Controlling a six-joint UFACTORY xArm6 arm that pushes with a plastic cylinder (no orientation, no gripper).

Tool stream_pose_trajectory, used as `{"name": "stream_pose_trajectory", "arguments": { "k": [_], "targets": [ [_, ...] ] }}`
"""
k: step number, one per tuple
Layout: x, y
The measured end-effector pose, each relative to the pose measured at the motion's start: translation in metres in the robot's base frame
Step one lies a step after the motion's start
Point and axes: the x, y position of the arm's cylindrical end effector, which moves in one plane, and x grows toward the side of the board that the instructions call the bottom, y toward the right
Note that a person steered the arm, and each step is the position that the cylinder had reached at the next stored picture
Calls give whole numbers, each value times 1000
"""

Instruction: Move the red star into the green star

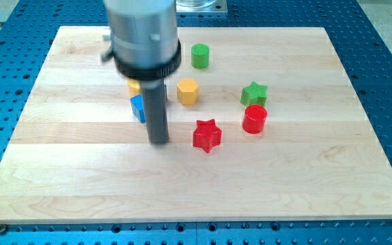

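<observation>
1. Red star-shaped block [207, 135] lies near the middle of the pale wooden table [318, 190], well apart from the green star-shaped block [254, 93] up to the view's right.
2. Red cylinder block [254, 119] sits just below the green star, near the direct path.
3. My tip [158, 141] rests just left of the red star, not touching.
4. No gripper exists, so no spread or pinch.
5. Judged progress: nothing done; the whole push remains.

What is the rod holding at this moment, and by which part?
Nothing is held. My tip rests on the board, left of the red star, without touching it.
</observation>
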Motion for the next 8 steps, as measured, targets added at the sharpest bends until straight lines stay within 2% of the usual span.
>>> {"name": "stream_pose_trajectory", "arguments": {
  "k": [1,2,3,4,5,6,7,8],
  "targets": [
    [38,10],
    [-30,81],
    [-72,147],
    [-32,80],
    [-109,93],
    [-177,74],
    [-205,25],
    [-239,33]
  ]
}}
